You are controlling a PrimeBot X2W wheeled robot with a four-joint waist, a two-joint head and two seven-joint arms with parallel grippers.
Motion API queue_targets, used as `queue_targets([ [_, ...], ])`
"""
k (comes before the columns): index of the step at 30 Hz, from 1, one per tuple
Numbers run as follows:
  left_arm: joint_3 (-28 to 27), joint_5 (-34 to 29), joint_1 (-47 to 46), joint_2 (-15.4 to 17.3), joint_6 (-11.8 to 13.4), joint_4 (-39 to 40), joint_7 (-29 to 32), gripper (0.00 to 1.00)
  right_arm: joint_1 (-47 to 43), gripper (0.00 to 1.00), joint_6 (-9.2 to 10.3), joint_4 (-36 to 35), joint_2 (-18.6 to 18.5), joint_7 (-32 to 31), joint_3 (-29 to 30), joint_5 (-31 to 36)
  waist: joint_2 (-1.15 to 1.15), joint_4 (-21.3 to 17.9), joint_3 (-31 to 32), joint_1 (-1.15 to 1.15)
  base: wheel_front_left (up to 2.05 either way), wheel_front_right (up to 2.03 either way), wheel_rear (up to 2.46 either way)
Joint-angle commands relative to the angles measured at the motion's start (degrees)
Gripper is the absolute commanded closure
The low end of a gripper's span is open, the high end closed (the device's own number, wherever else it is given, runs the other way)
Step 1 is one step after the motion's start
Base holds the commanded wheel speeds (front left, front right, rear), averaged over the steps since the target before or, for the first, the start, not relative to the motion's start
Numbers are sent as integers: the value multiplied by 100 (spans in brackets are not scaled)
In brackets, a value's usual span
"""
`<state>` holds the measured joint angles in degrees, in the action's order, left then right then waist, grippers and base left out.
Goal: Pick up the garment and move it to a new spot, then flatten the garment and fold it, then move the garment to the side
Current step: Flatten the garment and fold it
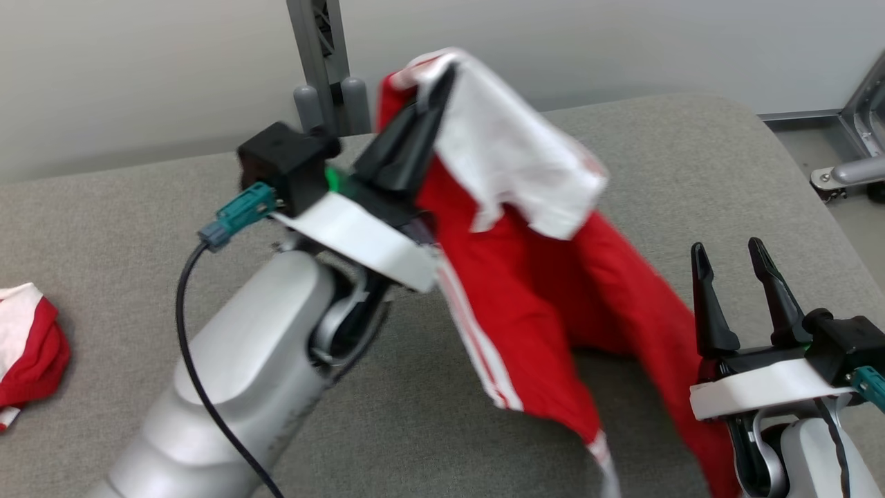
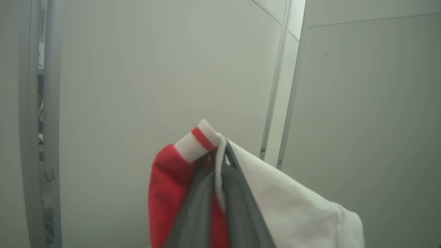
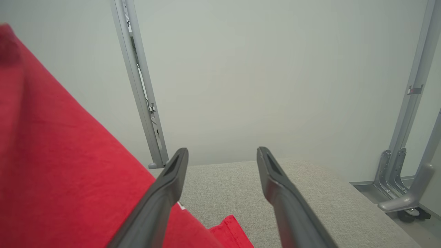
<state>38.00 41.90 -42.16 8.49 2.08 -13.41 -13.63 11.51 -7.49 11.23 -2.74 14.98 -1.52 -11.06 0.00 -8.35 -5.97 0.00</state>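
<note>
Left tool (image 1: 432,90) gripped the red-and-white fabric garment (image 1: 546,290) aloft, right tool (image 1: 726,252) stood apart and empty; placing, flattening, folding remained.

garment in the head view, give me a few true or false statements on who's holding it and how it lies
1. The left gripper is shut on the garment. True.
2. The right gripper grips the garment too. False: its jaws stand open and empty beside the hanging cloth.
3. The garment lies folded flat on the grey surface. False: it hangs bunched from the left gripper.
4. A second red and white cloth lies at the surface's left edge. True.
</note>
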Motion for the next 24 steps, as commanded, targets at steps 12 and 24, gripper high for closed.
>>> queue_targets([
  [12, -285, 287, 455, 633, -31, -2553, 229, 100, 111, 0, -1, 0, -29, 27, -127, -31, 0, 162, -241, 0, 0, 0, 0],
  [24, -496, 604, 531, 386, 21, -3938, 97, 0, 106, 0, -1, 61, -30, 27, -328, 99, 0, 391, -281, 0, 0, 0, 0],
])
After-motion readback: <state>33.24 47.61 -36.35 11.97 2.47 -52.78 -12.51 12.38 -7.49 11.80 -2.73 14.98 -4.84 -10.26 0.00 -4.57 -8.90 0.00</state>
